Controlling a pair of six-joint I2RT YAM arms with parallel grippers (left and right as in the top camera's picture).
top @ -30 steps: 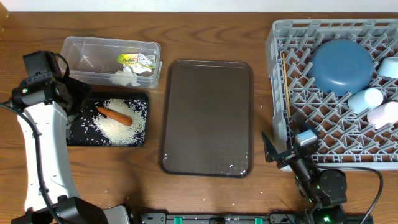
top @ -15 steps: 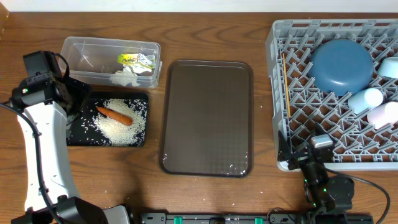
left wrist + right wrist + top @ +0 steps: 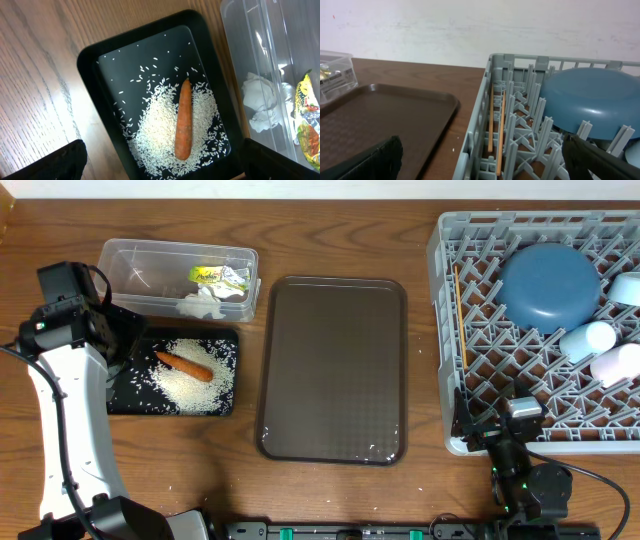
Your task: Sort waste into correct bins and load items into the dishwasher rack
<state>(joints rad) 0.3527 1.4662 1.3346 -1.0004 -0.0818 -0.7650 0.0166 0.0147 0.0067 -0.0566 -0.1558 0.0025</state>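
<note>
Both wide open and empty: the left gripper [image 3: 160, 167] hovers over the black tray [image 3: 86, 59], where a carrot [image 3: 183, 120] lies on rice [image 3: 152, 132]. Paper wads [image 3: 260, 100] and a wrapper [image 3: 306, 117] sit in the clear tub [image 3: 240, 30] beside it. The right gripper [image 3: 482, 167] faces the grey rack [image 3: 476, 132], which holds a blue bowl [image 3: 585, 102] and chopsticks [image 3: 491, 120].

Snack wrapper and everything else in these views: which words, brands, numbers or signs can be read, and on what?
Snack wrapper in the clear tub: red and green print shows, too small and blurred to read.
Black tray, brown serving tray, dishwasher rack: no text or marks visible.
Nothing legible in any view.
</note>
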